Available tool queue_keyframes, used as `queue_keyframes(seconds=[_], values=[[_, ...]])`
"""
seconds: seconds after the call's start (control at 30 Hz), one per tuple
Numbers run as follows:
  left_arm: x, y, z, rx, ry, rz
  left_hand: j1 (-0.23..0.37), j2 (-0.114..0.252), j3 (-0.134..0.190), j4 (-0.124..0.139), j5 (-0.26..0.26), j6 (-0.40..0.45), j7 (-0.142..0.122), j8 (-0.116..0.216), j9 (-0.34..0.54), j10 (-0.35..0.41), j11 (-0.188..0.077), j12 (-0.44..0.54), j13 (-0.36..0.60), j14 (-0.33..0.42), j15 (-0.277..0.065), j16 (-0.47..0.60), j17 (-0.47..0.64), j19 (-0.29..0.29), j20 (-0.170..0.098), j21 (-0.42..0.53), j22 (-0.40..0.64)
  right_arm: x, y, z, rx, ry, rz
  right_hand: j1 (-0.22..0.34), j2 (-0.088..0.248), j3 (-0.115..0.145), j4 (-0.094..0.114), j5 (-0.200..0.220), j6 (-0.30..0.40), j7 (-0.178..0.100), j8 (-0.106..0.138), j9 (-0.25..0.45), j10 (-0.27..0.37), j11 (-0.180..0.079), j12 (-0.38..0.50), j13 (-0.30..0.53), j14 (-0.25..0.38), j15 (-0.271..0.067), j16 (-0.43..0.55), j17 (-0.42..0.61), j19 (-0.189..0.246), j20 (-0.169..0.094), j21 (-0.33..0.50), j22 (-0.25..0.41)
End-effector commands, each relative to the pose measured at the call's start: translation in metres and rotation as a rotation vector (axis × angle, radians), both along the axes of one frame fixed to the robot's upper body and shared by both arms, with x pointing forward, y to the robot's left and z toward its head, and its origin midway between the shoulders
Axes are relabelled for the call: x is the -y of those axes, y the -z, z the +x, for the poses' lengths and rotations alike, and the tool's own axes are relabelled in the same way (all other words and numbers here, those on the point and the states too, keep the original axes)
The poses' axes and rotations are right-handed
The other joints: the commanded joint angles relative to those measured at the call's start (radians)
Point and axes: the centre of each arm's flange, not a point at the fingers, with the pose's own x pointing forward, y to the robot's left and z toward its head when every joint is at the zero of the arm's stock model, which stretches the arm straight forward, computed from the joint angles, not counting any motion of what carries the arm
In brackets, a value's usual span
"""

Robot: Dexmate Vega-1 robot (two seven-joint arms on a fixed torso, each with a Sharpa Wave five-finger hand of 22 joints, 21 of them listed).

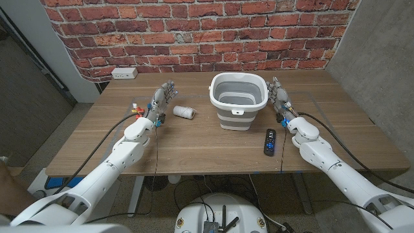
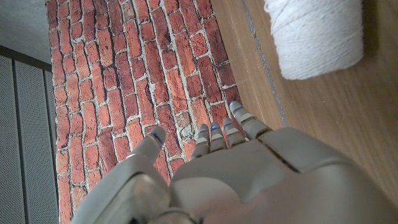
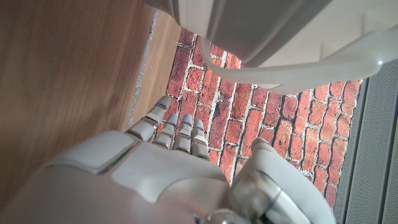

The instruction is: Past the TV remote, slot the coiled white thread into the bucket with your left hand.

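Note:
The coiled white thread point(image 1: 185, 112) lies on its side on the wooden table point(image 1: 194, 139), left of the grey and white bucket point(image 1: 238, 98). My left hand point(image 1: 162, 100) stands just left of the spool, fingers stretched out and apart, holding nothing. In the left wrist view the thread point(image 2: 317, 37) sits beyond my left hand point(image 2: 249, 174). The black TV remote point(image 1: 270, 142) lies in front of the bucket, to its right. My right hand point(image 1: 279, 97) stands beside the bucket's right wall, fingers extended, empty. In the right wrist view the bucket point(image 3: 261, 31) is close to my right hand point(image 3: 168, 168).
A white power strip point(image 1: 124, 73) lies at the table's back left corner. A red brick wall point(image 1: 194, 26) stands behind the table. Bare wood stretches across the table's front and left.

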Motion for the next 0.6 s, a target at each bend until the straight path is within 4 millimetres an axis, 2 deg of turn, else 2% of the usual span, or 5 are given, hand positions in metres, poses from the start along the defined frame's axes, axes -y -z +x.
queue_keyframes(seconds=[0.03,0.6], values=[[-0.013,-0.005,-0.003,0.015,-0.040,0.014,0.007,0.066,0.009,-0.001,0.004,0.002,0.006,0.004,0.001,0.001,0.004,0.006,0.004,0.006,0.001,0.005,0.002,0.009,-0.006,0.004,0.004,-0.006,0.004,-0.004,0.003,0.013,0.008,-0.002,0.022,0.008,-0.001,0.006,0.008,-0.001,0.006,0.001,0.009,0.001,0.007,0.001,-0.001,-0.026,0.005,-0.001,0.009,-0.024,0.001,0.005],[-0.011,-0.027,-0.002,0.038,-0.070,0.140,0.015,0.063,0.019,-0.018,0.003,0.005,0.001,0.002,0.001,0.003,-0.002,0.005,0.003,0.007,-0.001,0.003,0.001,0.006,-0.008,0.002,0.004,0.002,0.005,-0.005,-0.002,0.030,0.001,-0.009,0.021,0.011,-0.006,0.010,0.010,-0.003,0.007,0.001,0.012,-0.002,0.010,-0.012,0.000,-0.028,0.007,-0.015,0.014,-0.027,-0.010,0.005]])
